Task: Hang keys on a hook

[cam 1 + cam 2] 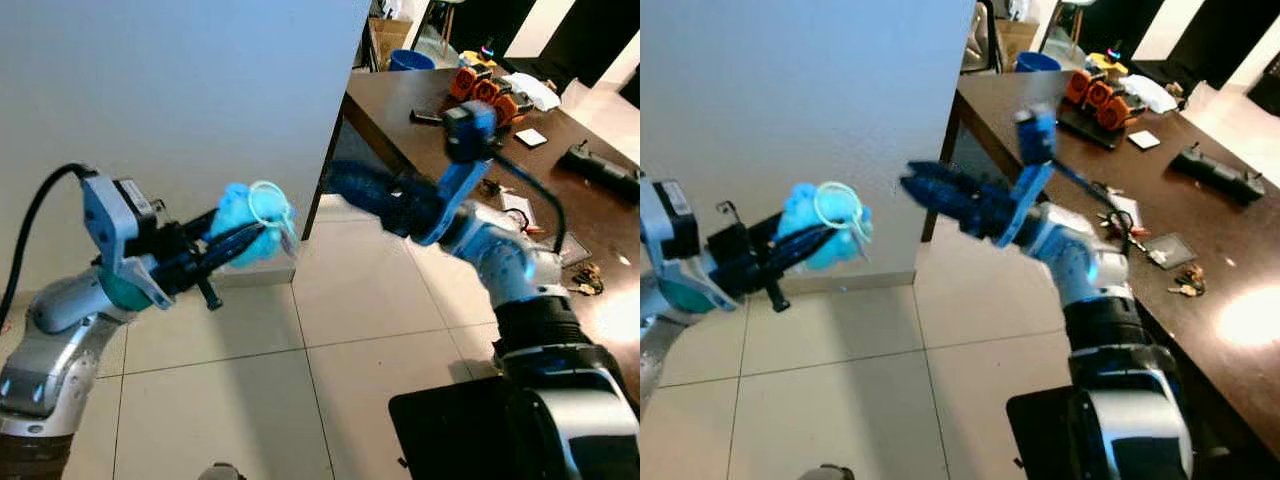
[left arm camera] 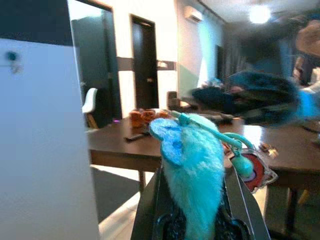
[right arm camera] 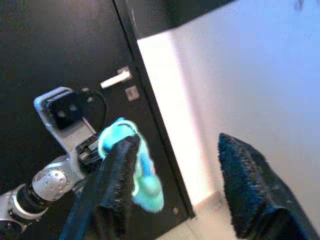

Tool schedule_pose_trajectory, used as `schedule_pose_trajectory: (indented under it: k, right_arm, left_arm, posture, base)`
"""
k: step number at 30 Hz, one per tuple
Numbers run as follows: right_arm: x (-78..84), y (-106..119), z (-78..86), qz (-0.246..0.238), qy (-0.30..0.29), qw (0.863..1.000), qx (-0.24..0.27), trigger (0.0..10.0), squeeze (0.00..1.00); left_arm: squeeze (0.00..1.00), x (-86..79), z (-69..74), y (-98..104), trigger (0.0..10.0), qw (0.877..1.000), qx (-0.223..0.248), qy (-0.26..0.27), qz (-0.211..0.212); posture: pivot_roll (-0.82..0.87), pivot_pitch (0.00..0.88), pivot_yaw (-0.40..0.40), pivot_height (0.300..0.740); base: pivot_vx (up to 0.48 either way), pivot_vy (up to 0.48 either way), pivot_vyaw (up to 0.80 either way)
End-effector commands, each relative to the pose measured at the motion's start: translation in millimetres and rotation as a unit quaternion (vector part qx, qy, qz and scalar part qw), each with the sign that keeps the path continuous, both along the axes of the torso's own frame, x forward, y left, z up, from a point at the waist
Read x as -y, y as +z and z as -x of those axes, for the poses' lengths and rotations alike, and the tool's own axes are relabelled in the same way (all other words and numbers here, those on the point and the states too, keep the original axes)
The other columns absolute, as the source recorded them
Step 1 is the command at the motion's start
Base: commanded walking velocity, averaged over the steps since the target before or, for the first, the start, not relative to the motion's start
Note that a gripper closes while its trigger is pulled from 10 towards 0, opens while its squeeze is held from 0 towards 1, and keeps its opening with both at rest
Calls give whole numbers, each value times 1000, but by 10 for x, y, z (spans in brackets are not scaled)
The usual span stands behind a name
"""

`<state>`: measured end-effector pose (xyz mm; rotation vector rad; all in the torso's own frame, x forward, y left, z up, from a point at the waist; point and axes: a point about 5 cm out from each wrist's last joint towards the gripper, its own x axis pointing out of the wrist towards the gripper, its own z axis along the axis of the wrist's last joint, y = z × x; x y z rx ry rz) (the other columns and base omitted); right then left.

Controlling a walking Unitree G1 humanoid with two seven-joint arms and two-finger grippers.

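Keychain (image 1: 248, 228), one fluffy blue, clamped in left gripper (image 1: 240, 243); right gripper (image 1: 925, 187) spread

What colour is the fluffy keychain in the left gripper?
Light blue fluffy keychain, clearest in the left wrist view.

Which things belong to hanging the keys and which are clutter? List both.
Job:
- keychain, fluffy blue, held in the left gripper
- right gripper, fingers open, raised near it

Clutter:
- table
- orange objects
- blue bin
- loose keys on the table
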<state>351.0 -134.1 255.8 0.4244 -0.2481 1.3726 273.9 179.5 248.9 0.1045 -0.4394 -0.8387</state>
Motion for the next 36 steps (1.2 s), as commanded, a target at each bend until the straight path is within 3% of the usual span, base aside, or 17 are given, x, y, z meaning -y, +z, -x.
schedule_pose_trajectory:
  k: [1,2,3,4,7,8,9,16,20,24,25,28,31,32,35,36]
  right_arm:
    - [117,69,75,-17,16,999,22,10000,1000]
    - [117,69,75,-17,16,999,22,10000,1000]
    - [146,73,115,-23,27,999,26,10000,459]
    - [145,36,134,-32,26,999,20,10000,0]
    - [132,-4,143,-37,23,999,15,10000,0]
    - [91,-62,148,-44,17,999,6,10000,0]
    - [34,-116,151,-57,12,998,-6,10000,0]
    - [-273,-224,181,-137,36,988,-69,10000,0]
    - [-436,-247,244,-152,64,984,-71,10000,0]
    - [-404,-158,229,-176,64,980,-65,10000,0]
    - [-350,-25,223,-183,54,981,-42,10000,0]
    - [-315,100,254,-178,49,983,-9,10000,0]
    - [-292,188,271,-157,35,987,19,10000,0]
    - [-217,299,286,-147,20,988,50,10000,0]
    - [-126,432,279,-135,-9,988,80,10000,0]
    - [-158,456,245,-85,-49,990,101,10000,0]
  left_arm:
    - [0,-27,-16,115,0,999,0,6,36]
    - [0,-27,-16,115,0,999,0,6,36]
    - [0,-39,-21,205,824,998,5,5,68]
    - [0,-26,-25,334,5843,993,20,2,116]
    - [0,-13,-23,426,5922,988,32,-2,151]
    - [0,15,-24,507,8667,981,39,-8,188]
    - [0,55,-20,570,10000,975,50,-13,216]
    - [0,217,-15,588,10000,965,106,-3,241]
    - [0,333,-86,473,10000,971,84,4,222]
    - [0,358,-119,418,10000,976,66,10,210]
    - [0,385,-148,370,10000,983,55,23,176]
    - [0,411,-162,326,10000,987,47,29,148]
    - [0,422,-169,309,10000,989,50,33,136]
    - [0,419,-181,304,10000,989,53,38,135]
    - [0,409,-188,308,10000,988,52,41,139]
    - [0,405,-188,315,10000,988,52,43,139]
  posture:
    - [229,4,-90,740]
    - [229,4,-90,740]
    - [229,3,-90,740]
    - [227,4,-89,740]
    - [226,4,-88,740]
    - [225,5,-86,740]
    - [221,4,-82,740]
    - [216,7,-75,740]
    - [217,10,-72,740]
    - [216,10,-69,740]
    - [220,12,-69,740]
    - [221,12,-69,740]
    - [222,13,-69,740]
    - [225,14,-70,740]
    - [225,14,-70,740]
    - [222,16,-70,740]
  base:
    - [0,0,0]
    - [0,0,0]
    - [0,0,0]
    - [0,0,0]
    - [0,0,0]
    - [0,0,0]
    - [0,0,0]
    - [0,0,0]
    - [0,0,0]
    - [0,0,0]
    - [0,0,0]
    - [0,0,0]
    - [0,0,0]
    - [0,0,0]
    - [0,0,0]
    - [0,0,0]
